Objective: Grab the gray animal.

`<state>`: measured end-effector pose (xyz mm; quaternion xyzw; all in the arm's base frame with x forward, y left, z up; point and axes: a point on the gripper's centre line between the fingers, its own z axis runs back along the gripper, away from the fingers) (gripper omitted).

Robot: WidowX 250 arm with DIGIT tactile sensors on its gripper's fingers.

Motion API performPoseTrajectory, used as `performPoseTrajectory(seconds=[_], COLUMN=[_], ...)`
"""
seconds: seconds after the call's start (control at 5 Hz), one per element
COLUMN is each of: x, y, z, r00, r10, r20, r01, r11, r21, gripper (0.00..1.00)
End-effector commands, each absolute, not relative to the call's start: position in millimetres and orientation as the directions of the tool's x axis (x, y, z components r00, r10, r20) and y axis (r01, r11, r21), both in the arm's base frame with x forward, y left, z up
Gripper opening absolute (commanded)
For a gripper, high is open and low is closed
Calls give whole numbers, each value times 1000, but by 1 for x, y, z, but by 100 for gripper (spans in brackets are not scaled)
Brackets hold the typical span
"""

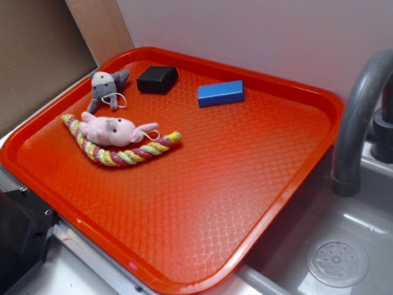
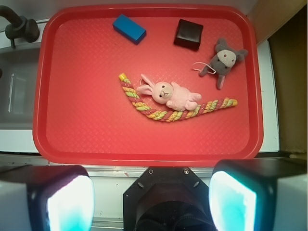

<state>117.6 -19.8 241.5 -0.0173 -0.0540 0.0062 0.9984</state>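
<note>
- The gripper's two pale, cyan-lit fingers (image 2: 72, 199) run off the wrist view's bottom edge, blurred.
- The curved grey plastic tap (image 1: 362, 117) is cut by the exterior view's right edge.
- The pink plush rabbit (image 2: 168, 94) lies in the curve of the twisted multicoloured rope (image 2: 173, 113).

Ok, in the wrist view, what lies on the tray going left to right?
Blue block → pink plush animal lying against the striped rope, which spans both sides of it → black box → gray animal. All sit on the red tray; the gripper hangs open at the bottom edge.
</note>
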Motion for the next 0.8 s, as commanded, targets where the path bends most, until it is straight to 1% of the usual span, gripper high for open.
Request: performPoseTrajectory(seconds=[0.0, 0.2, 0.4, 0.6], x=[118, 151, 187, 215], y=[-20, -8, 6, 23], z=[242, 223, 202, 182], r00=[994, 962, 908, 838], r10=[14, 258, 414, 532], r20=[108, 87, 68, 119], r01=[-11, -253, -407, -522], r11=[999, 965, 909, 846], r21=[-35, -70, -89, -109], gripper=[100, 100, 100, 100])
